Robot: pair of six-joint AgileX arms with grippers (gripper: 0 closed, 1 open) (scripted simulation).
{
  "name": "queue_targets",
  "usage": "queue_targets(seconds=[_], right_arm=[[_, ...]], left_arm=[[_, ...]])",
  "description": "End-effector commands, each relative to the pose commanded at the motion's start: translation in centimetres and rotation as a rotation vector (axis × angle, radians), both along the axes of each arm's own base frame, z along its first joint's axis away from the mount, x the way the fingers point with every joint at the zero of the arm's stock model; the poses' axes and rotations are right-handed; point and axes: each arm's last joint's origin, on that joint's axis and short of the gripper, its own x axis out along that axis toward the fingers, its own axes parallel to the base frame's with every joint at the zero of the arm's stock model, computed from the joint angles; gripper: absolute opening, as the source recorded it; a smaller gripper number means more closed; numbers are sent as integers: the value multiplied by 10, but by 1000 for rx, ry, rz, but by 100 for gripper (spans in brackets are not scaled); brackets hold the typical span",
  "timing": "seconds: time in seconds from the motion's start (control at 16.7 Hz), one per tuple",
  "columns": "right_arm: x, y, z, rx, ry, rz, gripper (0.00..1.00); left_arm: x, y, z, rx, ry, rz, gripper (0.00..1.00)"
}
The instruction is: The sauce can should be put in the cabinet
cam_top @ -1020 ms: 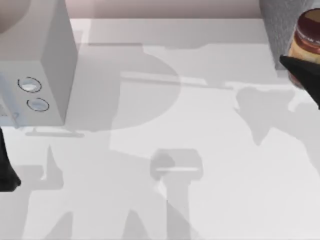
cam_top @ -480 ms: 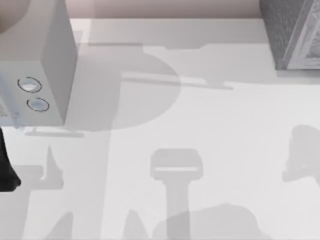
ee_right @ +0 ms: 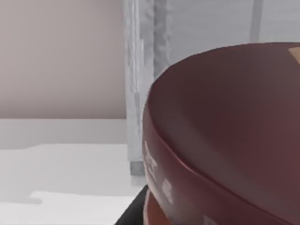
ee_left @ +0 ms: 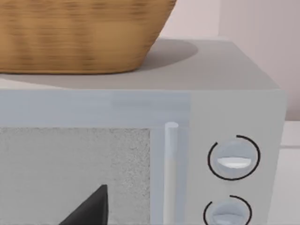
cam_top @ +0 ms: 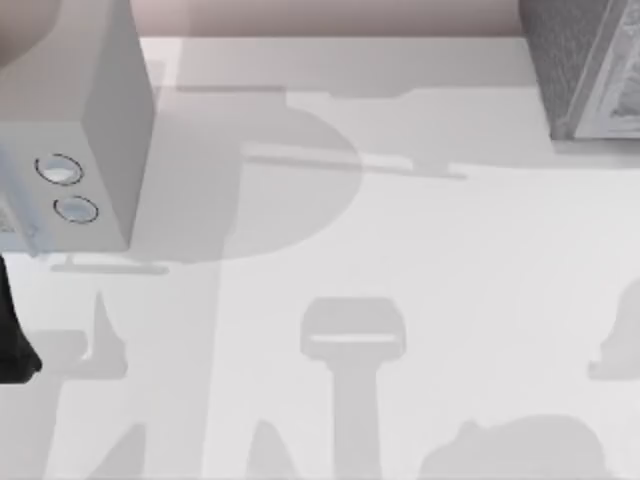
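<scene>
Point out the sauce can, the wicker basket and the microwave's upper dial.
sauce can (ee_right: 225,131): right wrist view, on its dark maroon lid.
wicker basket (ee_left: 79,33): left wrist view, on its woven side wall.
upper dial (ee_left: 233,158): left wrist view, on the knob's middle.

A dark piece of the left arm (cam_top: 14,345) is seen low at the table's left edge, and one black fingertip (ee_left: 89,208) is caught in the left wrist view; a dark sliver of the right gripper (ee_right: 132,212) is glimpsed in its own wrist view
</scene>
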Motion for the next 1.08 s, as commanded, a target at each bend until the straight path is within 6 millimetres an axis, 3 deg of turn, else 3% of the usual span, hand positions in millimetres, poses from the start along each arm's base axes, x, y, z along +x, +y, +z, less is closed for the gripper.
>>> queue_targets(seconds=[0.36,0.54,0.78,1.08], right_arm=[[0,0,3,0,6,3,0],[1,1,25,-2,34,-2,0],[9,3,93,0,58,-20,0],[37,10,219,10,15,-45,0]], left_arm=[[0,0,0,0,0,0,100],[0,0,0,0,0,0,100],[0,0,0,0,0,0,100],[0,0,0,0,0,0,100]])
